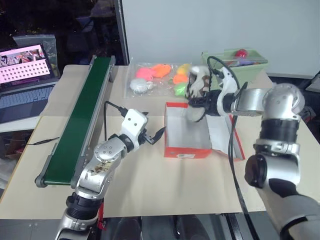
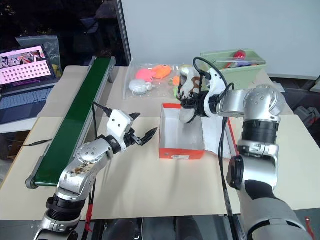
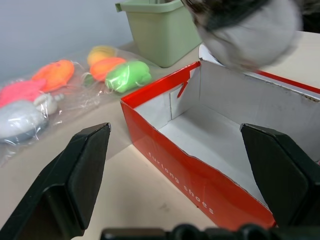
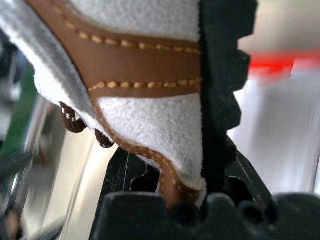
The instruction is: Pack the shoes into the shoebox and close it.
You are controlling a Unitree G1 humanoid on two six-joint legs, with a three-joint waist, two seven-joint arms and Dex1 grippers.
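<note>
- Shoebox [image 1: 186, 148]: orange-red outside, white inside, standing open near the middle of the table [image 1: 150, 190]. Its lid [image 1: 226, 134] lies folded back to the right, partly hidden behind the right arm and a black cable. The left wrist view shows the inside bare as far as it can be seen; the far right part is cut off.
- Shoe [image 2: 188, 84]: cream with tan stitched trim and dark laces, held in the air over the far edge of the shoebox. Its lower end is blurred in the head views, so whether it touches the box cannot be told.
- Right gripper [image 2: 192, 102]: clamped on the shoe. In the right wrist view the black toothed strip is the shoe's sole; the fingers show low in the view, on either side of the shoe.
- Left gripper [image 2: 141, 134]: fingers spread wide apart and holding nothing, just left of the shoebox and pointing at its near left wall without touching it.
- Conveyor belt [image 1: 82, 117]: long dark green strip along the left of the table.
- Bag of toys [image 1: 155, 77]: clear bag of bright soft shapes at the far side, behind the shoebox; its right part is hidden by the shoe.
- Green tub [image 1: 250, 65]: pale, far right, partly covered by the right arm; contents hard to make out.
- Laptop [image 1: 25, 85]: far left, open, cut off by the edge.
</note>
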